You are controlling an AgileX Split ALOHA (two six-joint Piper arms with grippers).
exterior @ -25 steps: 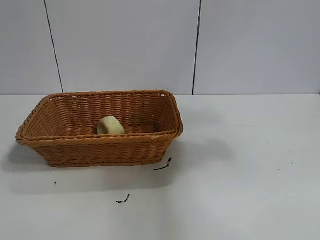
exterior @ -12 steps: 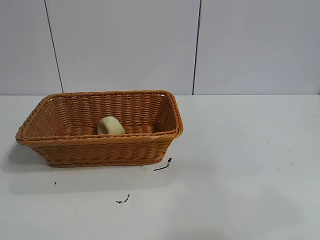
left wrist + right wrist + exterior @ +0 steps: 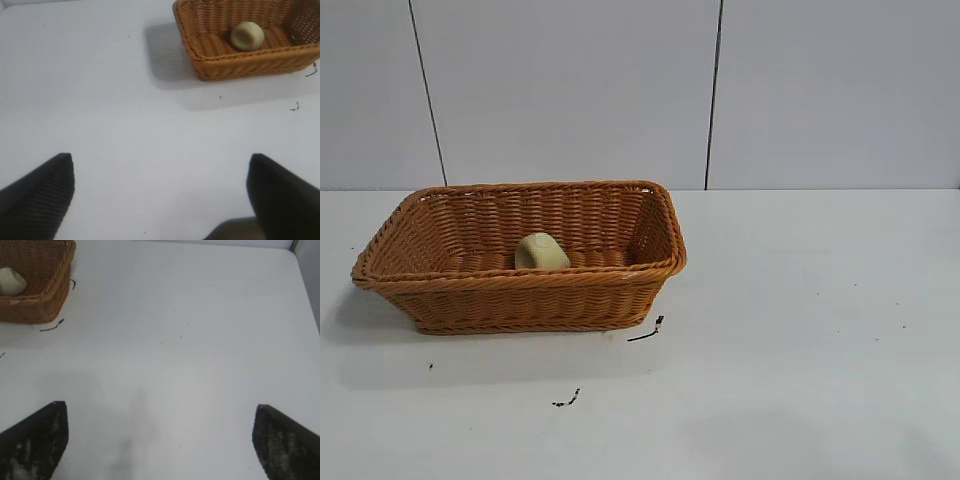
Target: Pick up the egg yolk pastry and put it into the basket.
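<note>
Egg yolk pastry (image 3: 541, 251): a small pale yellow-cream lump, rounded and dome-shaped, with a smooth matte skin; it lies on the floor of the basket, near the middle, touching no gripper.
Basket (image 3: 520, 295): large, rectangular, orange-brown woven wicker; its sides flare outward and a thick braided rim runs round the top. It stands on the table at the left of the exterior view.
Table (image 3: 800, 330): flat, white and matt, with a few small dark specks and thin dark scraps lying just in front of the basket.
Wall (image 3: 570, 90): pale grey panels behind the table, split by thin dark vertical seams.
Left gripper (image 3: 160, 195): dark ribbed fingers spread wide apart with nothing between them, over bare table, well apart from the basket.
Right gripper (image 3: 160, 440): dark fingers likewise spread wide and holding nothing, over bare table, with the basket far off at the corner of its wrist view.
</note>
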